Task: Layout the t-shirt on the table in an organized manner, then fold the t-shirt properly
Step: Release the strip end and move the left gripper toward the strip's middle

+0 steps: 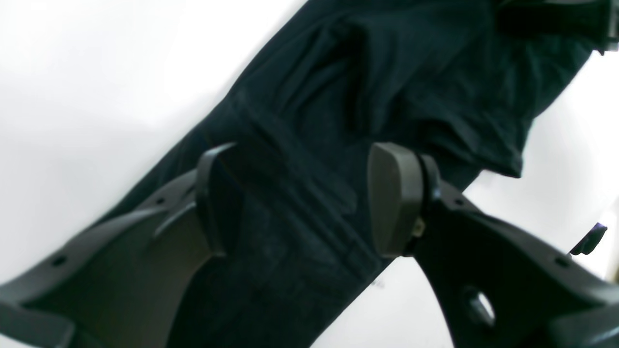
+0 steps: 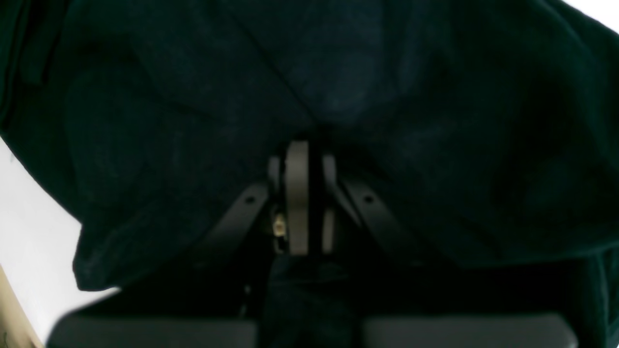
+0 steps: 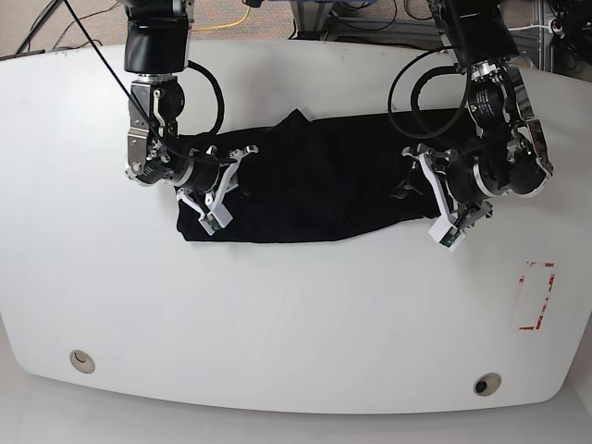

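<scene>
We have the white table (image 3: 296, 314) with the black t-shirt (image 3: 314, 190) bunched in a long band across its far half, long axis running arm to arm. Our right gripper (image 2: 303, 193) is clamped tight on cloth at one end. Our left gripper (image 1: 300, 198) hangs spread wide over the other end, holding nothing.

Black t-shirt (image 3: 314, 190) on white table (image 3: 296, 314)
</scene>
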`<state>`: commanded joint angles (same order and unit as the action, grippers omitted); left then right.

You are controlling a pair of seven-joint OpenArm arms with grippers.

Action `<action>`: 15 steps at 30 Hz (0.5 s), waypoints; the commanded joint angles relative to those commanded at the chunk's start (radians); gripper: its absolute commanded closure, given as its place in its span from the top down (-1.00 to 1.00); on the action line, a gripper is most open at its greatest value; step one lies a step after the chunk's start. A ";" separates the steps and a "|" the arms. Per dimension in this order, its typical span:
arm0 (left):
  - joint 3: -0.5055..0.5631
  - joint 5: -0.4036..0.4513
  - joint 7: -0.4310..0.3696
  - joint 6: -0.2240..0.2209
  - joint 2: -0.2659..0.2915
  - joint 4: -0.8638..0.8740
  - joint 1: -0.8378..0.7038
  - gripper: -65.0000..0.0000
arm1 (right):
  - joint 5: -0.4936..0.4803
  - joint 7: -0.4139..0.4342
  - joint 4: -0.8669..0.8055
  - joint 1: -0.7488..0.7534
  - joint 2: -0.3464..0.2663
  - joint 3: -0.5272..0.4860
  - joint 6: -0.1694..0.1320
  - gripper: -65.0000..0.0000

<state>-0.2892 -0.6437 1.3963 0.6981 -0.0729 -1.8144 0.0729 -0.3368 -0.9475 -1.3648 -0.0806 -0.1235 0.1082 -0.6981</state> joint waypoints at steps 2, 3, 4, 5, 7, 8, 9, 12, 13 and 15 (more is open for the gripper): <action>0.003 -0.003 0.000 -0.036 0.005 0.012 -0.002 0.16 | 0.000 0.000 0.000 0.000 0.000 0.000 0.000 -0.90; 0.003 -0.003 0.000 -0.054 0.005 0.020 -0.002 0.16 | 0.000 0.000 0.000 0.000 0.000 0.000 0.000 -0.90; 0.003 -0.003 0.000 -0.067 0.006 0.028 -0.002 0.17 | 0.000 0.000 0.000 0.000 0.000 0.000 0.000 -0.90; 0.003 -0.003 0.000 -0.088 0.006 0.041 -0.002 0.17 | 0.000 0.000 0.000 0.000 0.002 0.000 0.000 -0.90; 0.003 -0.003 0.000 -0.133 0.006 0.068 0.000 0.23 | 0.000 0.000 0.000 0.000 0.002 0.000 0.000 -0.90; 0.003 -0.003 0.000 -0.159 0.006 0.075 0.000 0.26 | 0.000 0.000 0.000 0.000 0.002 0.000 0.000 -0.90; 0.003 -0.003 0.000 -0.188 0.006 0.080 0.000 0.29 | 0.000 0.000 0.000 0.000 0.002 0.000 0.000 -0.90; 0.008 -0.005 0.000 -0.260 0.006 0.081 -0.002 0.34 | 0.000 0.000 0.000 -0.002 -0.002 0.000 0.000 -0.90; 0.020 -0.002 0.000 -0.262 0.006 0.081 -0.002 0.33 | 0.000 0.000 0.000 -0.002 -0.002 0.000 0.000 -0.90; 0.048 0.000 -0.001 -0.265 0.005 0.081 -0.002 0.33 | 0.000 0.000 0.000 -0.002 -0.002 0.000 0.000 -0.90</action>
<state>-0.2417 -0.6437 1.3955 0.4335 -0.0683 -1.7331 0.0713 -0.3368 -0.9475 -1.3648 -0.0821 -0.1250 0.1082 -0.6981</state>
